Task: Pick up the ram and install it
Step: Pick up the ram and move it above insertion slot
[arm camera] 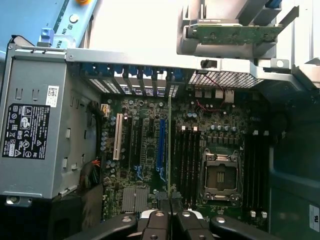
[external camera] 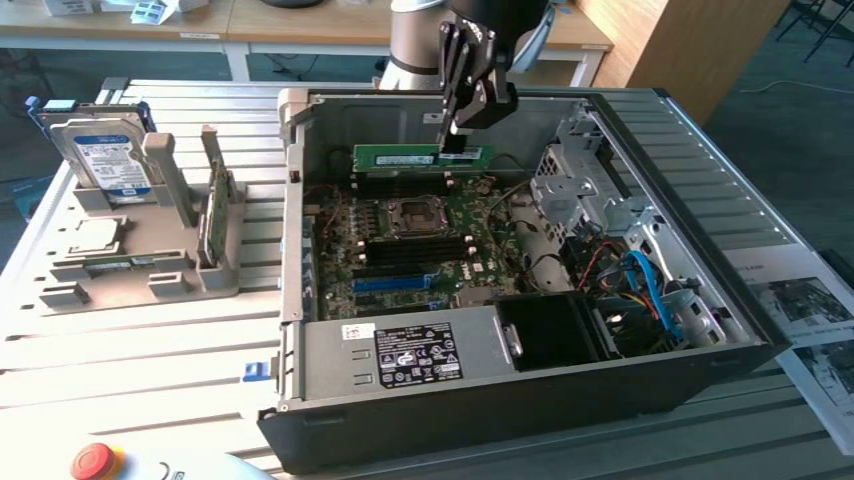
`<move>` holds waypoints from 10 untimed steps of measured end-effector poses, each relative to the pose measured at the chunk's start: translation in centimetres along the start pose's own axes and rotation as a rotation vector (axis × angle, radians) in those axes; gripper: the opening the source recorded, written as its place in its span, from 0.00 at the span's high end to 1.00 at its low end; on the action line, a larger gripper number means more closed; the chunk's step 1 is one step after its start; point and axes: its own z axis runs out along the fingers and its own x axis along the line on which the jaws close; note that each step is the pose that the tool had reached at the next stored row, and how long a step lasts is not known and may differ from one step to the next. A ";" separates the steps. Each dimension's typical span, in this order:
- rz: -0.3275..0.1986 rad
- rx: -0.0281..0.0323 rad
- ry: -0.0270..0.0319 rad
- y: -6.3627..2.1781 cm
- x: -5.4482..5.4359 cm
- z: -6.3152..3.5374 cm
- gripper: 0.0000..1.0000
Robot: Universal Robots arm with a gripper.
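Exterior view's left: grey plastic fixture (external camera: 134, 265), silver blue-labelled hard drive (external camera: 110, 155) upright in it. Right: open black metal case (external camera: 534, 410). Black gripper (external camera: 458, 148), fingers clamped on thin flat green ram stick (external camera: 400, 157), held level above green motherboard (external camera: 467, 212) slots.

This is a robotics lab set up for computer assembly. An industrial arm (external camera: 416, 40) reaches in from twelve o'clock. Its end effector (external camera: 458, 150) pinches a ram (external camera: 400, 156) over an open PC case (external camera: 534, 410) with its motherboard (external camera: 414, 235) bare. The case sits on a slatted desk (external camera: 160, 340) of metal. At nine o'clock of the case, a grey rack (external camera: 134, 270) holds a hard drive (external camera: 104, 150) upright. A red emergency-stop button (external camera: 94, 460) lies at seven o'clock and printed sheets (external camera: 807, 300) at three o'clock. Wooden desks (external camera: 320, 25) stand behind at twelve.
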 end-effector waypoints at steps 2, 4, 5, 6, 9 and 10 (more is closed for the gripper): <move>0.000 0.0003 0.0000 0.00 0.0 0.00 0.88; 0.000 0.0024 -0.0001 -0.01 0.0 0.01 0.88; 0.000 0.0035 -0.0001 -0.01 0.0 0.01 0.88; 0.000 0.0048 0.0000 0.00 0.0 0.01 0.88; 0.000 0.0097 0.0003 0.00 0.0 0.01 0.88; 0.000 0.0116 0.0004 0.01 0.0 0.01 0.88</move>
